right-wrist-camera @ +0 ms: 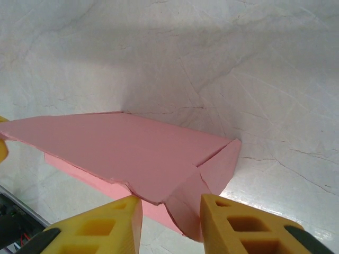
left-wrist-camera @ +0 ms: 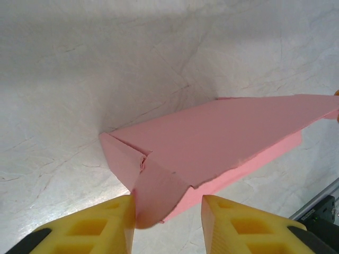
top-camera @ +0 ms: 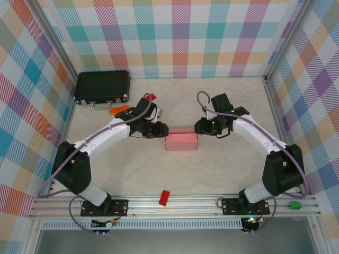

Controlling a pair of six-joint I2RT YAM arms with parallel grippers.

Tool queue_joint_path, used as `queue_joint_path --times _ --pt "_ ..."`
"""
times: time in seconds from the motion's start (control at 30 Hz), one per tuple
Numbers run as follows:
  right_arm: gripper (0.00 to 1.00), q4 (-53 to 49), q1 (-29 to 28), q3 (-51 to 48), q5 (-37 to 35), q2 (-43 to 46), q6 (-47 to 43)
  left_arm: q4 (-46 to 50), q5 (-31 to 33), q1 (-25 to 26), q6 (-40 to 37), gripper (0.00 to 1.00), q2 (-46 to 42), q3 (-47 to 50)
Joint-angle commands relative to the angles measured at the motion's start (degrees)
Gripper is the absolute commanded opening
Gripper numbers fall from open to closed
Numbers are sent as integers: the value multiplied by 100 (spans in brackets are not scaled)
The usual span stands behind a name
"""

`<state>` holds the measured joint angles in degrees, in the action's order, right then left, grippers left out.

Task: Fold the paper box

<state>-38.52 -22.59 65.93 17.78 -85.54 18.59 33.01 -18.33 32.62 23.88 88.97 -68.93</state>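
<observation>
Both grippers (left-wrist-camera: 168, 201) (right-wrist-camera: 170, 199) ajar; paper box (top-camera: 181, 142) between

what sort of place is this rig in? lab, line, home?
Likely a lab data-collection cell, not a production line: plaid walls on an aluminium frame, a marble-look table, left arm and right arm bolted to a rail, flanking a paper box.

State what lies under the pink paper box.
The paper box rests on the pale table, and tabletop shows along its edges. Anything directly beneath it is covered by the card.
</observation>
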Motion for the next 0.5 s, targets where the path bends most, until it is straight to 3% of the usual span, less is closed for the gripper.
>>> queue_joint_path --times 0.0,0.2,0.47 --pt "35 -68 -33 -79 -63 186 -79 12 184 69 -105 38 -250 -74" --pt "33 -129 -33 -89 -82 185 -145 -15 191 69 -188 39 -240 -59" --pt "28 -129 -35 -132 -91 169 -179 -46 187 69 -256 31 -161 -7"
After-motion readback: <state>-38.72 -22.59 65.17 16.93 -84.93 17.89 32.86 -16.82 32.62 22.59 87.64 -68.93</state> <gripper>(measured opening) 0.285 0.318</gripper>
